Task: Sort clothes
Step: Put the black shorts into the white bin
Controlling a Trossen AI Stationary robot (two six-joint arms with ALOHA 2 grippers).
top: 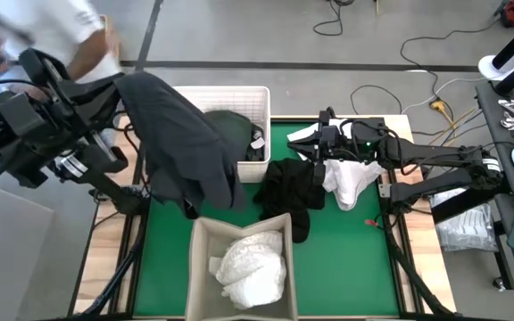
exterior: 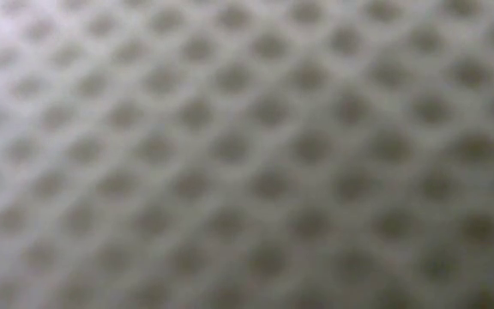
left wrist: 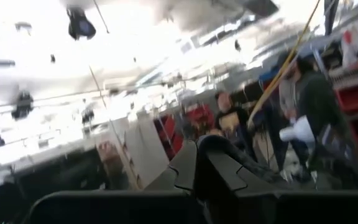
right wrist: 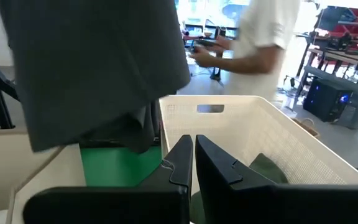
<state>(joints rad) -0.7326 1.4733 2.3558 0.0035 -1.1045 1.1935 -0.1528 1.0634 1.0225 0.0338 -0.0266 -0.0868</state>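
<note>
Fabric dominates the left half of my overhead picture: a big dark grey garment [top: 181, 143] hangs from the raised left arm, drooping with its long axis running far-to-near, its lower hem just over the green mat [top: 346, 259] at the near-left corner of the white basket [top: 239, 98]. That is the relation I judge the next move turns on: the hanging cloth lies just left of the basket opening, so it needs carrying right and far before release. The left gripper [left wrist: 197, 168] is pinched shut, and I read it as holding that garment by its top edge, though the clamp point itself is hidden from above.

Inside the basket I see a dark green garment [top: 230, 125]. A black garment [top: 291, 187] lies heaped on the mat at centre, touching a white garment [top: 351, 178] to its right. A beige bin [top: 199, 267] at the near edge holds white clothes [top: 252, 263].

My right gripper [right wrist: 193, 162] hovers over the white piece, jaws closed on nothing, pointing left toward the basket. The left arm is clearly the one placed to act.
</note>
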